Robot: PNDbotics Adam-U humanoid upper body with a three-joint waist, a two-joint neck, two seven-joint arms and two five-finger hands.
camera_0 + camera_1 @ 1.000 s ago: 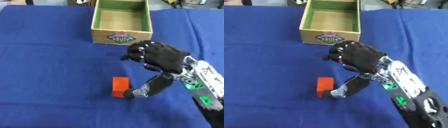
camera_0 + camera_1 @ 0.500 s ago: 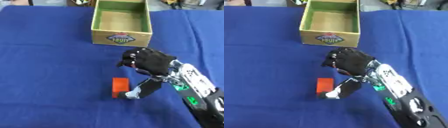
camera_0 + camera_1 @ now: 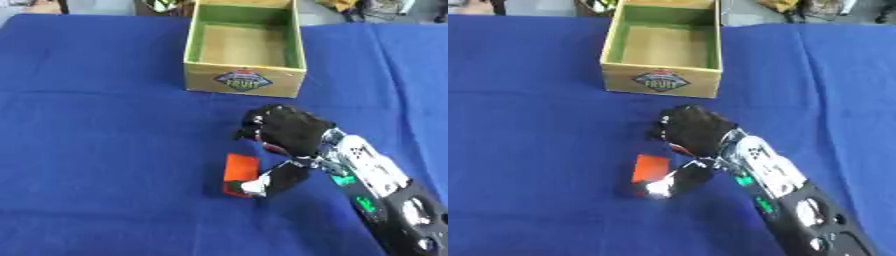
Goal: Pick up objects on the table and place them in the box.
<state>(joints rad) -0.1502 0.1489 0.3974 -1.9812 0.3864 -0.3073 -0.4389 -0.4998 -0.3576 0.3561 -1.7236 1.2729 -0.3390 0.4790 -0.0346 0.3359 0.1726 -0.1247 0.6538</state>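
A small orange-red block (image 3: 240, 170) lies flat on the blue cloth, below the box. My right hand (image 3: 287, 134) hovers just right of and above it, fingers curled downward, the thumb (image 3: 273, 179) reaching to the block's lower right corner. Whether the thumb touches the block I cannot tell. The block rests on the cloth and is not lifted. The open yellow-green cardboard box (image 3: 244, 82) stands at the top centre, with nothing inside that I can see. My left hand shows in neither view.
The blue tablecloth (image 3: 96, 150) covers the whole table, with a fold line running across below the box. Dark clutter lies past the table's far edge.
My right hand has moved down and left, closing in over the orange-red block. The block has stayed in place.
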